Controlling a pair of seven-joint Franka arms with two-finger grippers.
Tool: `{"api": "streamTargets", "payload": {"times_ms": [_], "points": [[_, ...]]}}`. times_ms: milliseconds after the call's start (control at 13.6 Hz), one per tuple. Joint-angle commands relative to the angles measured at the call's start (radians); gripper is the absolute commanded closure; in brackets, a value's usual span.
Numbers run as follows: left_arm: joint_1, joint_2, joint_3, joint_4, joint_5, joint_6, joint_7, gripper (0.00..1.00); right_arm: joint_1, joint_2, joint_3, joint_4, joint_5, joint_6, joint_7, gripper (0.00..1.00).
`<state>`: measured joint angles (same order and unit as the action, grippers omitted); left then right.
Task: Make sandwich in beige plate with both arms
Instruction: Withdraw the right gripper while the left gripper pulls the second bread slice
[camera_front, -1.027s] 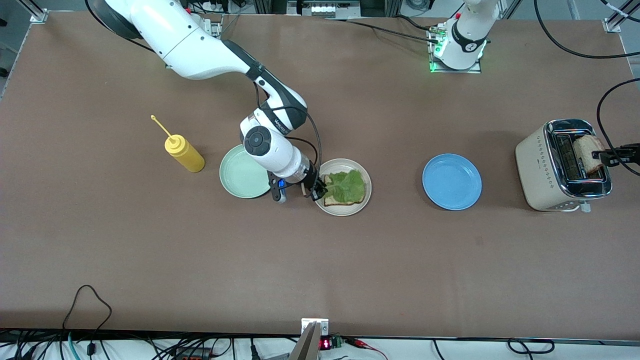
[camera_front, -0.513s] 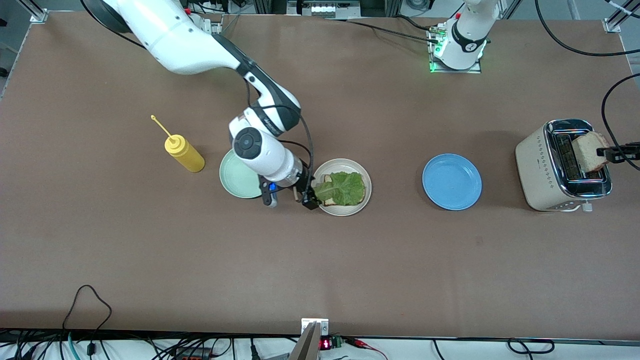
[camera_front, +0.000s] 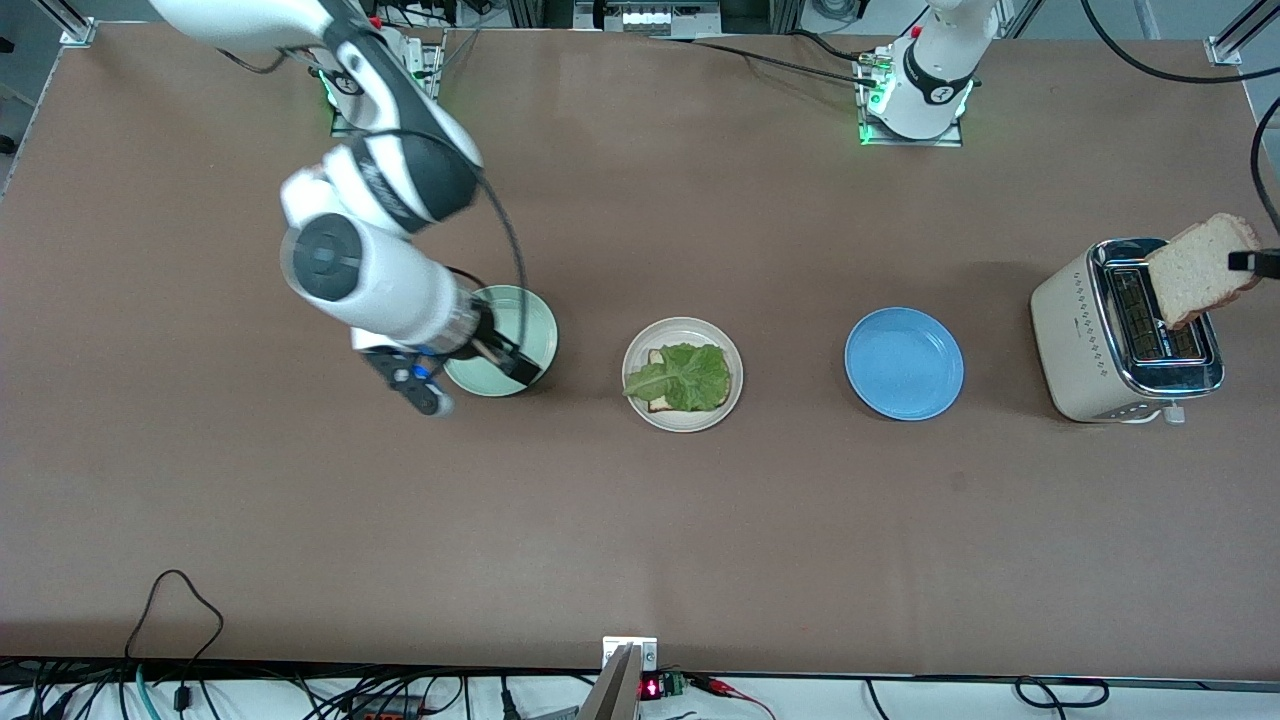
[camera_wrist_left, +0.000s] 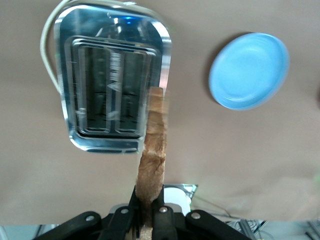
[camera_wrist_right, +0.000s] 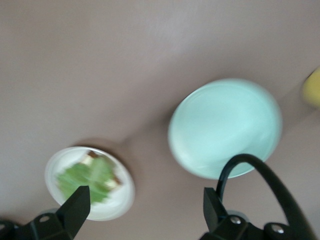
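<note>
One bread slice (camera_front: 1200, 268) pinched edge-on in left gripper (camera_wrist_left: 148, 216) fingers, over toaster (camera_front: 1125, 330). Right gripper (camera_wrist_right: 145, 205) fingers spread, empty, over mint plate (camera_front: 500, 340). Beige plate (camera_front: 683, 335) holds bread, lettuce (camera_front: 682, 377). Carry slice level; lower flat, square over lettuce.

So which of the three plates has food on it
The beige plate, the middle one, between the mint-green plate and the blue plate. It holds bread under lettuce; the others are bare.

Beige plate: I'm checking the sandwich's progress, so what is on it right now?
A lettuce leaf lies on a bread slice in the beige plate; most of that slice is covered.
</note>
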<state>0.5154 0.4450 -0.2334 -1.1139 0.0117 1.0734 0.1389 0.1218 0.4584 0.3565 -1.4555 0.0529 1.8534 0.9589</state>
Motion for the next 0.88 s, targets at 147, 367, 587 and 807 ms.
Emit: {"api": "streamTargets", "payload": {"times_ms": [147,367,587,807], "points": [[-0.009,0.009,-0.339,0.088,-0.013,-0.046,-0.018,0.99,-0.221,-0.122,-0.011,-0.032,0.007,-0.202,-0.638,0.00],[-0.124,0.092,-0.405,0.072,-0.151,0.032,-0.112,0.99,-0.217,-0.190,-0.167,-0.028,0.004,-0.312,-0.872,0.00],[-0.186,0.156,-0.405,-0.047,-0.341,0.217,-0.202,0.99,-0.205,-0.271,-0.283,-0.029,-0.001,-0.361,-1.011,0.00],[-0.262,0.225,-0.405,-0.151,-0.458,0.429,-0.206,0.99,-0.139,-0.366,-0.359,-0.034,-0.086,-0.399,-1.011,0.00]]}}
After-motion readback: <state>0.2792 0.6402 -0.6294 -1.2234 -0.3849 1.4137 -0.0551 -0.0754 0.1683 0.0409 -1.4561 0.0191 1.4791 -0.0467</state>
